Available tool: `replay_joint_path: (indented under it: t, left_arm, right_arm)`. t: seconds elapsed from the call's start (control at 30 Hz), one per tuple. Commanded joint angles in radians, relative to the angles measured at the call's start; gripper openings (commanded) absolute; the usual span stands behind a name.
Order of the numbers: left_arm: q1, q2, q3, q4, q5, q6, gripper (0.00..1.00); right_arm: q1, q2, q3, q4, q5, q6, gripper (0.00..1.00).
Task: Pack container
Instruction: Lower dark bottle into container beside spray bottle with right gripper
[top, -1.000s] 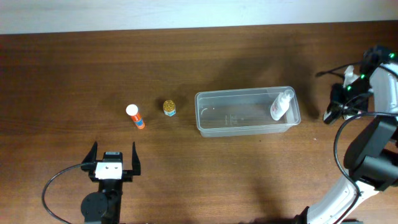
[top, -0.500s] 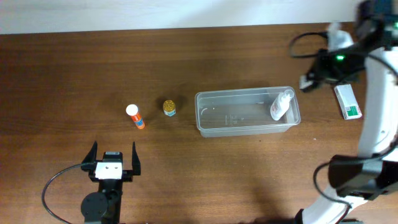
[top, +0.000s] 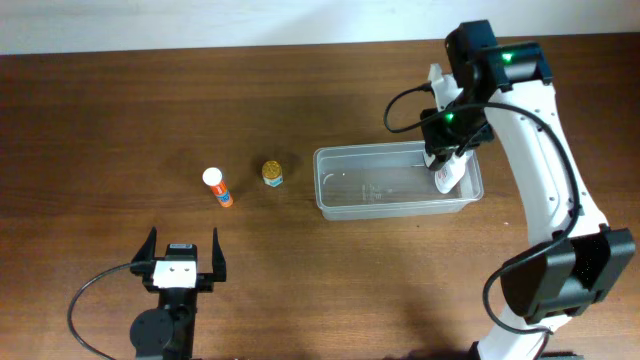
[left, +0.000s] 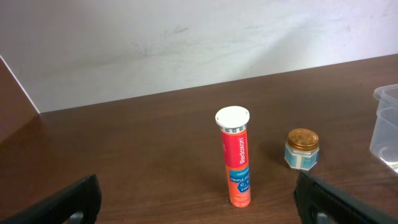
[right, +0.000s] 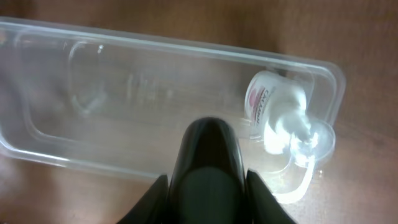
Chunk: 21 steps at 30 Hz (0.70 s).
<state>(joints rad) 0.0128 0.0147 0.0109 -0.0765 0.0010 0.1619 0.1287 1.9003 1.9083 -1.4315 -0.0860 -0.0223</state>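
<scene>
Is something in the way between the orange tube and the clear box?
Yes. The gold-lidded jar stands on the table between the orange tube and the container, a little off the container's left end. Nothing else visible sits in that gap.

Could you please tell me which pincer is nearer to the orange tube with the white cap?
Left. The left pincer sits just short of the orange tube, facing it; the right pincer is over the container, far to the tube's right.
</scene>
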Motion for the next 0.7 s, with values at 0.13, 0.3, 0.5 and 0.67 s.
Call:
replay_joint_path:
  t: [0.13, 0.3, 0.5, 0.67]
  left_arm:
    - [0.005, -0.007, -0.002, -0.006, 0.011, 0.012, 0.99]
    - [0.005, -0.007, -0.002, -0.006, 0.011, 0.012, 0.99]
    - [0.005, -0.007, -0.002, -0.006, 0.011, 0.012, 0.99]
    - [0.005, -0.007, -0.002, -0.006, 0.011, 0.012, 0.99]
  right_arm:
    - [0.002, -0.013, -0.181, 0.185, 0.007, 0.032, 0.25]
    - [0.003, -0.013, -0.265, 0.257, 0.003, 0.032, 0.26]
    - [0.003, -0.013, -0.389, 0.37, -0.011, 0.037, 0.26]
    - [0.003, -0.011, -0.459, 0.453, -0.011, 0.039, 0.3]
